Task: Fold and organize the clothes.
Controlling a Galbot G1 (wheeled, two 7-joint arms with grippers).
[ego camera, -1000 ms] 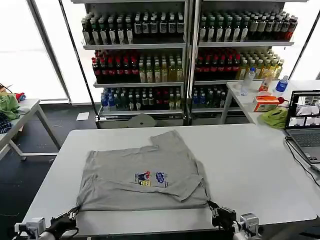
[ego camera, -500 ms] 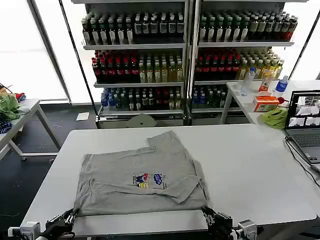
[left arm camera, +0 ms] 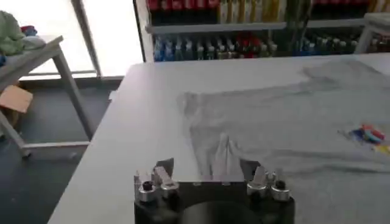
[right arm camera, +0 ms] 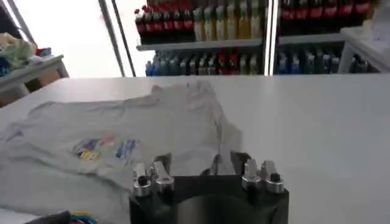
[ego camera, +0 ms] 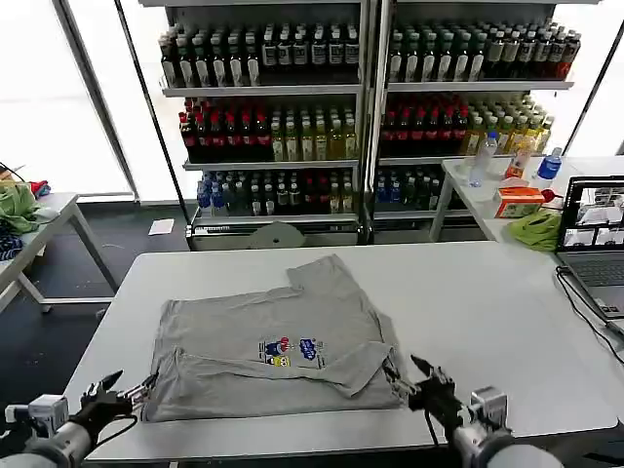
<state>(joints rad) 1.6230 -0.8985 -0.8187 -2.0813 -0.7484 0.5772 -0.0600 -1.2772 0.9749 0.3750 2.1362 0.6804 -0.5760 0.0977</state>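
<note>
A light grey shirt (ego camera: 271,343) lies partly folded in the lower middle of the head view, on the white table (ego camera: 487,312), its small coloured print (ego camera: 290,350) facing up and one sleeve or hem end reaching toward the top centre of the cloth. The left gripper (ego camera: 125,395) sits at the lower left of the frame, just beside the shirt's near left corner, with its jaws apart and holding nothing; the left wrist view shows the cloth's edge lying between and just ahead of its open fingers (left arm camera: 163,168). The right gripper (ego camera: 424,379) is at the lower right, jaws likewise apart and empty, next to the near right corner, where a loose flap bunches up. The step in hand looks like letting go of the near edge after a fold. To do the next fold well, each gripper should probably close on the same hem line at matching points, low enough to catch every layer at the corner rather than just the top one, since the right side seems doubled over. Lifting both ends together and at an even height would keep the fold line straight; pulling unevenly risks dragging the shirt askew across the smooth table. The laptop (ego camera: 595,239) at the right edge is well apart and poses no obstacle.
</note>
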